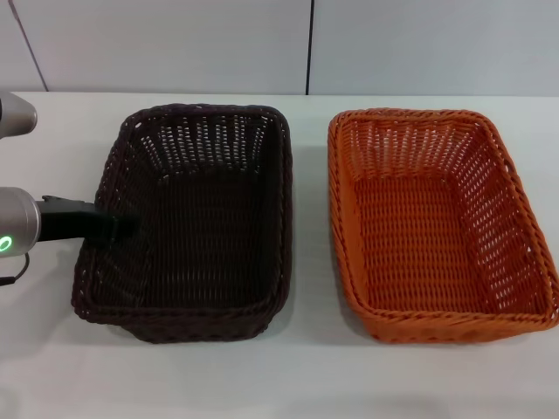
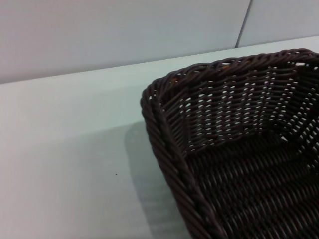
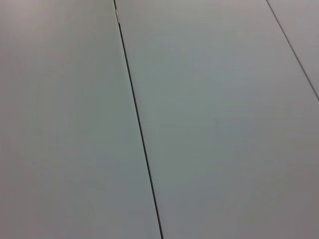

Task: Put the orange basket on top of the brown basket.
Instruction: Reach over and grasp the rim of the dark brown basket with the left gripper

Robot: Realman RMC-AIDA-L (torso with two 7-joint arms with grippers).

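The brown basket (image 1: 192,218) and the orange basket (image 1: 437,223) sit side by side on the white surface (image 1: 306,375), apart, so stacking is not yet done. The left tool (image 1: 118,225) sits at the brown basket's left rim; I cannot tell whether it grips. The right tool is out of sight.

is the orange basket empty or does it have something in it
Empty: the orange basket shows only bare woven floor and walls in the head view.

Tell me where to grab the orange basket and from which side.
Probably the braided rim of the orange basket, on its outer long side, away from the brown basket. Come from above so one finger drops inside the flared wall. The left end effector sits at the brown basket's rim; the right one is out of view.
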